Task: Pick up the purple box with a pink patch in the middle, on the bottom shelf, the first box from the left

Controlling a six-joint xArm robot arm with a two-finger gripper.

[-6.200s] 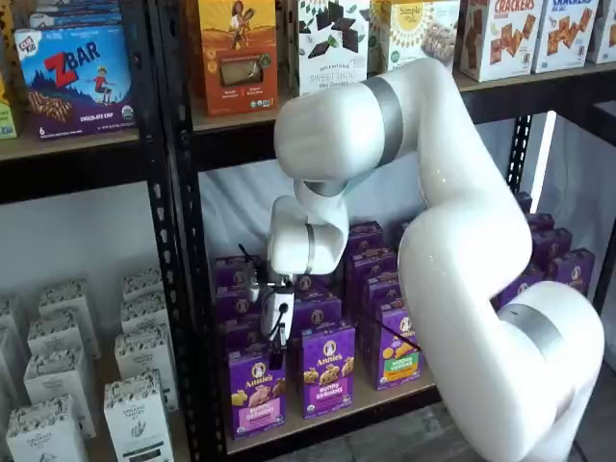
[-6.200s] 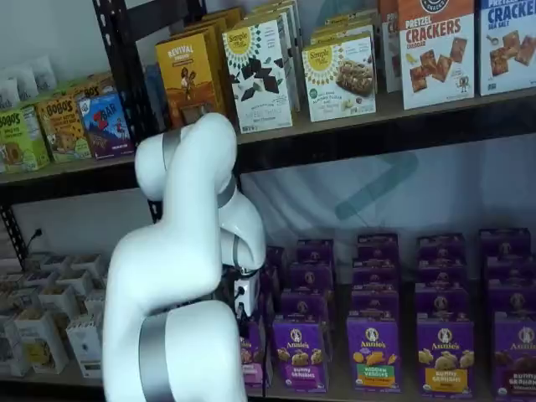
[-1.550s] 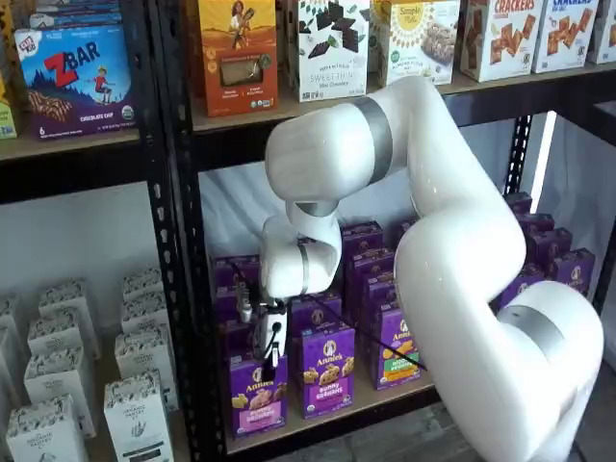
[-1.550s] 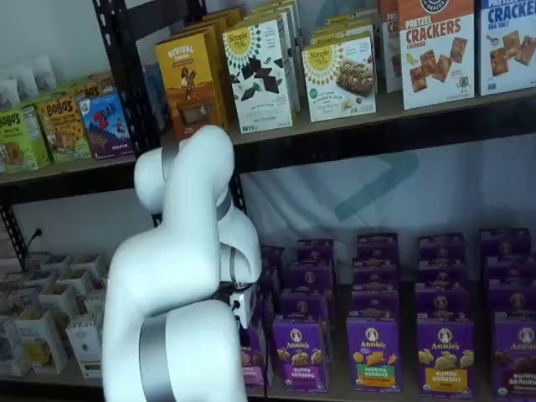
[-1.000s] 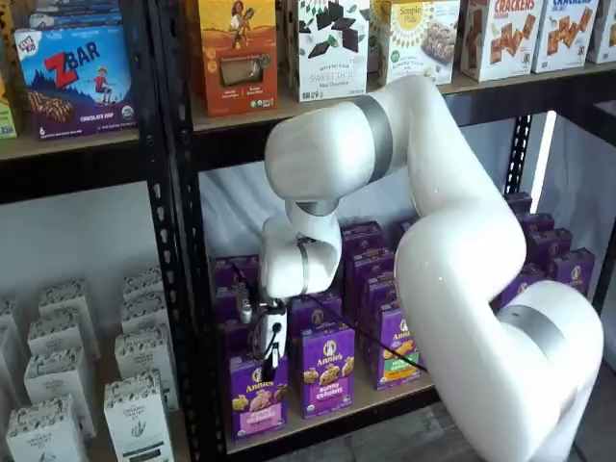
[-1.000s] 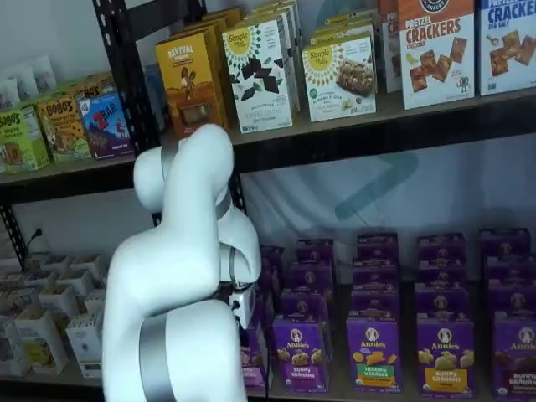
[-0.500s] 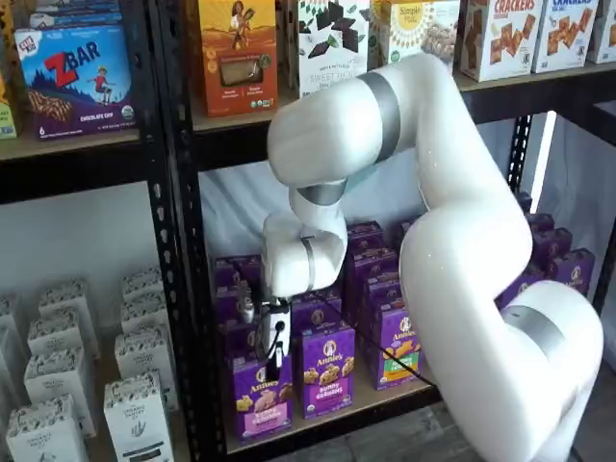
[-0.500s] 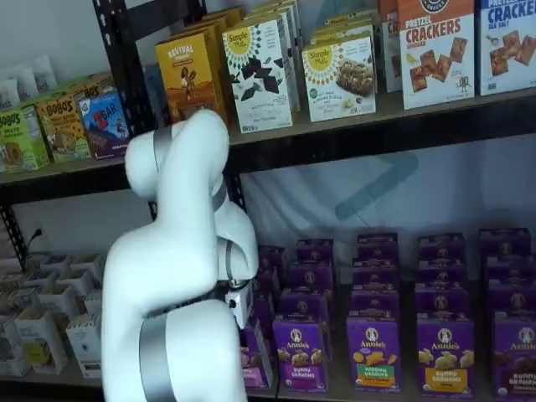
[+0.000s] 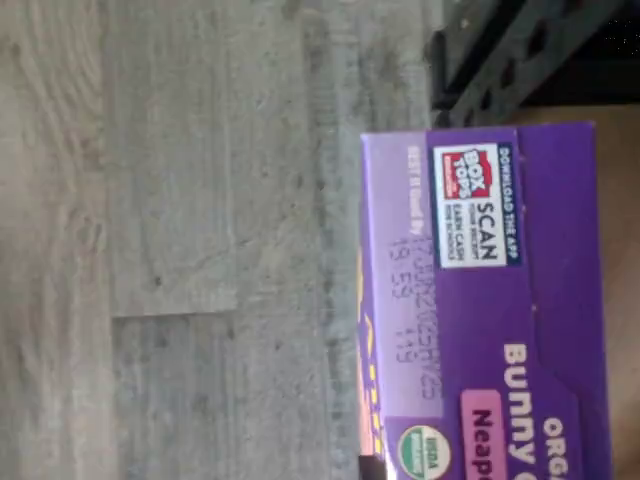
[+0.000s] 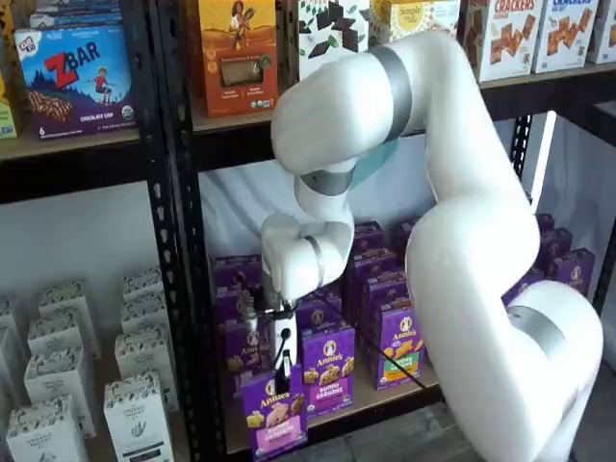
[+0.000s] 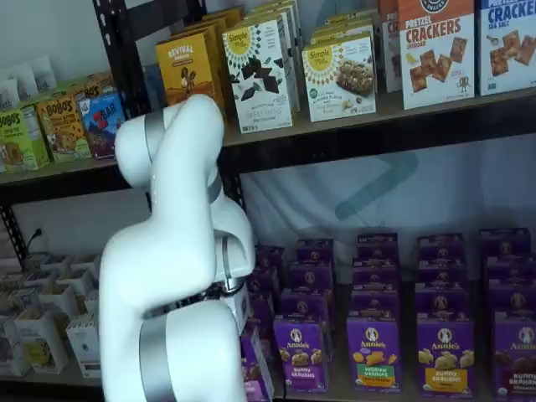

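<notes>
My gripper (image 10: 280,372) is shut on the top of the purple box (image 10: 273,414), its black fingers reaching down from the white body. The carton hangs upright, out in front of the bottom shelf (image 10: 377,398) and clear of the row behind it. Its pink patch shows on the lower front. In a shelf view the white arm hides all but a purple sliver of the box (image 11: 255,373). The wrist view looks onto the top flap of the purple box (image 9: 500,320), with a Box Tops mark and a pink label, above grey floor planks (image 9: 200,250).
More purple cartons (image 10: 327,370) stand in rows on the shelf, one with a green patch (image 10: 399,348). A black perforated upright (image 10: 179,289) stands just left of the held box. White cartons (image 10: 135,404) fill the left bay. Snack boxes (image 10: 237,54) line the shelf above.
The gripper has drawn the purple box out of the front row, toward the cameras. The arm's elbow has risen.
</notes>
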